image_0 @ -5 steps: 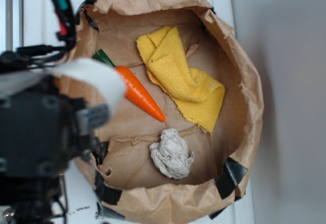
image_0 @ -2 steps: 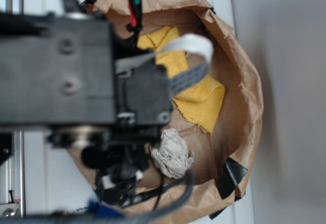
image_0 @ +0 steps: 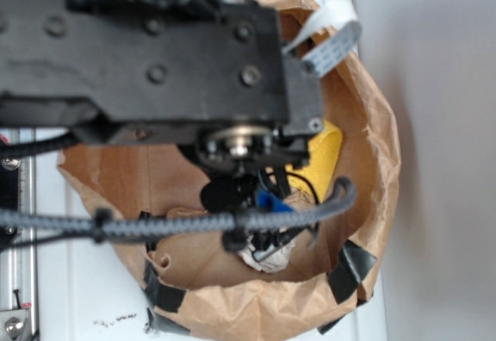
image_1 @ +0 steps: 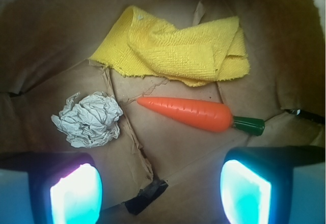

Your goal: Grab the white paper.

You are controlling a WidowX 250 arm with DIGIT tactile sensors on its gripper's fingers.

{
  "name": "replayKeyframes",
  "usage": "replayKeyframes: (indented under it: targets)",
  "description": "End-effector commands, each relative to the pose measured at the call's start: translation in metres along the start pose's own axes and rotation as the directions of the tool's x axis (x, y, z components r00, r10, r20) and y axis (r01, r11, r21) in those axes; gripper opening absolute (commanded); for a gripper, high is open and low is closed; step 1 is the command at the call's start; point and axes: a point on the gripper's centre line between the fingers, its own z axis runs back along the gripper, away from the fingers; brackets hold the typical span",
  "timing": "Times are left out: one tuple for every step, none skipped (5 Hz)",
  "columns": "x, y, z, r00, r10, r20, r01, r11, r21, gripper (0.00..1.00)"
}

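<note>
The white paper [image_1: 89, 118] is a crumpled greyish-white wad on the brown bag floor, left of centre in the wrist view. In the exterior view only a sliver of the white paper [image_0: 267, 260] shows beneath the arm. My gripper [image_1: 160, 193] is open, its two glowing pads wide apart with only bare bag floor between them. The wad lies just beyond the left pad [image_1: 76, 193], apart from it. In the exterior view the arm's black body hides the jaws.
An orange toy carrot [image_1: 191, 113] with a green top lies right of the wad. A yellow terry cloth [image_1: 178, 53] sits behind both. Everything lies inside a brown paper bag [image_0: 372, 163] with raised walls and black tape [image_1: 145, 196] on a seam.
The arm has swung in from the left over the bag and now covers the carrot, most of the cloth and most of the paper in the exterior view.
</note>
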Motion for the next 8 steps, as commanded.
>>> replayKeyframes:
  targets:
    - [0.009,0.005,0.016,0.998,0.017,0.053,-0.016,1.0,-0.024,1.0]
    - [0.0,0.007,0.006,0.991,0.034,0.129,-0.037,0.999,0.024,1.0]
    - [-0.002,0.001,-0.004,0.985,0.034,0.17,-0.045,0.997,0.061,1.0]
    - [-0.006,-0.007,-0.018,0.983,-0.001,0.186,-0.014,0.997,0.077,1.0]
    - [-0.006,-0.02,-0.034,0.983,-0.011,0.185,-0.007,0.995,0.098,1.0]
    - [-0.003,-0.033,-0.048,0.983,-0.031,0.183,0.017,0.997,0.08,1.0]
    - [-0.004,-0.043,-0.054,0.988,-0.064,0.138,0.063,0.998,0.009,1.0]
    - [-0.001,-0.045,-0.052,0.989,-0.064,0.135,0.07,0.997,-0.037,1.0]
